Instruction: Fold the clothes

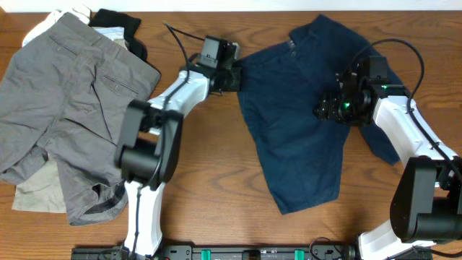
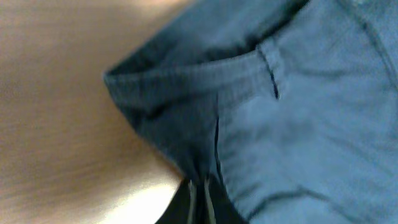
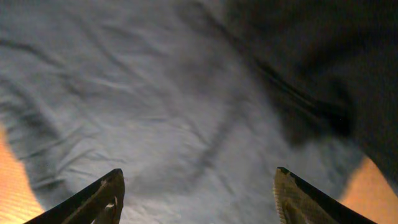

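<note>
My left pincer (image 1: 232, 76) is clamped on just the edge of the navy shorts (image 1: 296, 144) lying mid-right on the desk (image 1: 216, 188), right pincer (image 1: 328, 108) spread above them, so I reckon that skimpy pinch slips mid-fold.

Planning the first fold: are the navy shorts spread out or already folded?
Spread, not folded: the navy shorts lie open with both legs splayed; the left gripper is shut on one edge.

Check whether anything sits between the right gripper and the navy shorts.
Nothing visible. The right gripper hangs open right over the navy shorts, with only bare cloth beneath it. The left gripper is shut on their edge.
</note>
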Robot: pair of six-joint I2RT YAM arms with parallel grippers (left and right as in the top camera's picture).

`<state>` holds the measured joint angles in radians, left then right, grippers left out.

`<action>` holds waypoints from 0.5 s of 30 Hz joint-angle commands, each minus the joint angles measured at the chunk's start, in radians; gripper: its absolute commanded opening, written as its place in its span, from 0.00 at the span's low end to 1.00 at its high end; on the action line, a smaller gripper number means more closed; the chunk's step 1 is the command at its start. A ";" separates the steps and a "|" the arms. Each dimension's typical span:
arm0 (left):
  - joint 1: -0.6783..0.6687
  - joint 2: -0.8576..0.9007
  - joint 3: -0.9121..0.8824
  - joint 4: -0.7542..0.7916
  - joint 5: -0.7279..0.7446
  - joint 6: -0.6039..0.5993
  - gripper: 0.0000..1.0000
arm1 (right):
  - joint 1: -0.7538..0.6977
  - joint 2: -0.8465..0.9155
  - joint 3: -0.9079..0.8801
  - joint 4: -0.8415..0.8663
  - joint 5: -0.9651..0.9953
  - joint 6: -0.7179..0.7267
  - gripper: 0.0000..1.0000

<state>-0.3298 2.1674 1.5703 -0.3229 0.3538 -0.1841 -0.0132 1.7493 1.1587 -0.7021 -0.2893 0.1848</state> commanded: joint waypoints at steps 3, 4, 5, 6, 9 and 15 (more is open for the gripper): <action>0.019 -0.223 0.006 -0.218 -0.148 0.002 0.06 | 0.022 -0.010 0.008 -0.056 0.065 0.089 0.75; 0.019 -0.253 0.006 -0.276 -0.169 0.003 0.06 | 0.022 -0.010 0.008 -0.065 0.081 0.103 0.75; 0.019 -0.279 0.006 -0.333 -0.188 0.002 0.06 | 0.022 -0.010 0.008 -0.070 0.094 0.117 0.75; 0.019 -0.297 0.006 -0.380 -0.199 0.003 0.06 | 0.022 -0.010 0.008 -0.072 0.104 0.127 0.75; 0.019 -0.336 0.006 -0.523 -0.221 0.003 0.06 | 0.022 -0.010 0.007 -0.069 0.123 0.164 0.75; 0.019 -0.338 0.000 -0.681 -0.221 0.000 0.06 | 0.026 -0.002 0.006 -0.067 0.180 0.204 0.72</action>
<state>-0.3161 1.8271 1.5738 -0.9760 0.1581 -0.1837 -0.0124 1.7493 1.1587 -0.7692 -0.1711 0.3458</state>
